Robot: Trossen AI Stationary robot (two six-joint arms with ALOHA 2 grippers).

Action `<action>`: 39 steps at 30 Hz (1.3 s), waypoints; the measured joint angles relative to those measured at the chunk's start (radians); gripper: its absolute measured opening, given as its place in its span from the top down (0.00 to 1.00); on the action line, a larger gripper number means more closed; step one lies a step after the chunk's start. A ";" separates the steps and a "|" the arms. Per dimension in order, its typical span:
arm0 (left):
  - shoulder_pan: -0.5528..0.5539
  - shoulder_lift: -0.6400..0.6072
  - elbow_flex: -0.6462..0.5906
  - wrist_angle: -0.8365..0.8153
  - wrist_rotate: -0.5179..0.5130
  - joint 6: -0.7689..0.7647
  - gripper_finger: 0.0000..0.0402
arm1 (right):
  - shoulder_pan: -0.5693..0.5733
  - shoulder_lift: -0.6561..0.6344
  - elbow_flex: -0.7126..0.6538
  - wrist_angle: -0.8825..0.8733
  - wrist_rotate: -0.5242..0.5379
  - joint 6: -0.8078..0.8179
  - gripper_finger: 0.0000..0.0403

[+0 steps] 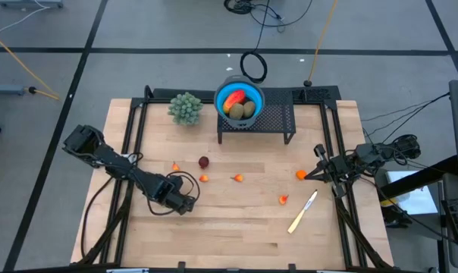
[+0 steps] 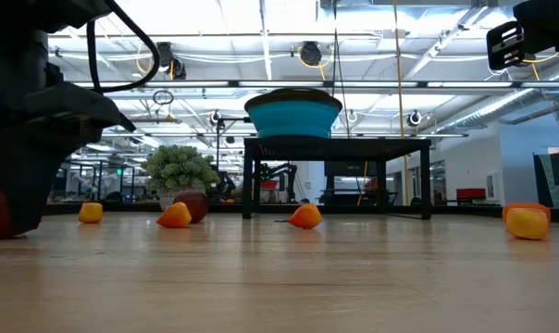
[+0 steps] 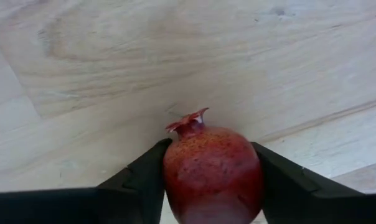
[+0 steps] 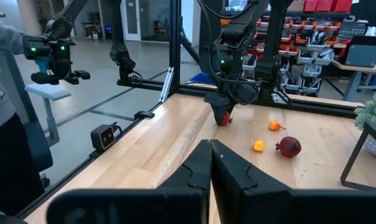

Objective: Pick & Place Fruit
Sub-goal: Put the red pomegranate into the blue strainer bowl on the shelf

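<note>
Done: we counted three fruit in the blue bowl (image 1: 239,101) at 12 o'clock.
Left: six pieces lay on the tabletop (image 1: 236,220).
Left gripper (image 1: 189,203): fingers closing around a pomegranate (image 3: 211,174), 8 o'clock.
Right gripper (image 1: 318,174): fingers shut, empty, 3 o'clock.

Two dark, jointed arms trailing black cables — claw fingers (image 3: 138,186) black, wedge-shaped, seemingly matte.

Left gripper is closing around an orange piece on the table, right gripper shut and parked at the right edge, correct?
Not an orange piece: the left wrist view shows the left gripper with its fingers either side of a dark red pomegranate. The right gripper is shut at the right edge, as stated.
</note>
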State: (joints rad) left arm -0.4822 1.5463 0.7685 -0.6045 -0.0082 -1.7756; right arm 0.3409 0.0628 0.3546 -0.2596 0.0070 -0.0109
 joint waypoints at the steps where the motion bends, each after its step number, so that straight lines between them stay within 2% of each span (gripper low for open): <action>1: 0.000 0.000 0.000 0.004 0.000 0.000 0.52 | 0.000 0.000 0.000 0.000 0.000 0.000 1.00; 5: 0.000 0.000 0.000 0.017 0.005 0.000 0.57 | 0.000 0.000 0.000 0.000 0.000 0.000 1.00; 11: -0.001 -0.018 0.000 0.032 0.000 0.041 0.53 | 0.000 0.000 0.000 0.000 -0.002 0.000 1.00; 16: -0.002 -0.080 0.006 0.038 -0.129 0.184 0.55 | 0.000 0.000 0.000 0.000 -0.004 -0.001 1.00; 20: -0.001 -0.155 0.006 0.033 -0.273 0.284 0.56 | 0.000 0.000 0.000 0.000 -0.004 0.000 1.00; 26: 0.010 -0.277 0.006 0.030 -0.391 0.425 0.53 | 0.000 0.000 0.000 0.000 -0.003 -0.001 1.00; 32: 0.057 -0.415 -0.035 0.027 -0.454 0.528 0.56 | 0.000 0.000 0.000 0.000 0.043 -0.001 1.00; 39: 0.126 -0.577 -0.138 0.047 -0.452 0.597 0.54 | 0.000 0.000 0.000 0.001 0.050 -0.001 1.00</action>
State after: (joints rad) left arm -0.3565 0.9691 0.6307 -0.5578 -0.4602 -1.1785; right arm 0.3408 0.0628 0.3550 -0.2588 0.0568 -0.0120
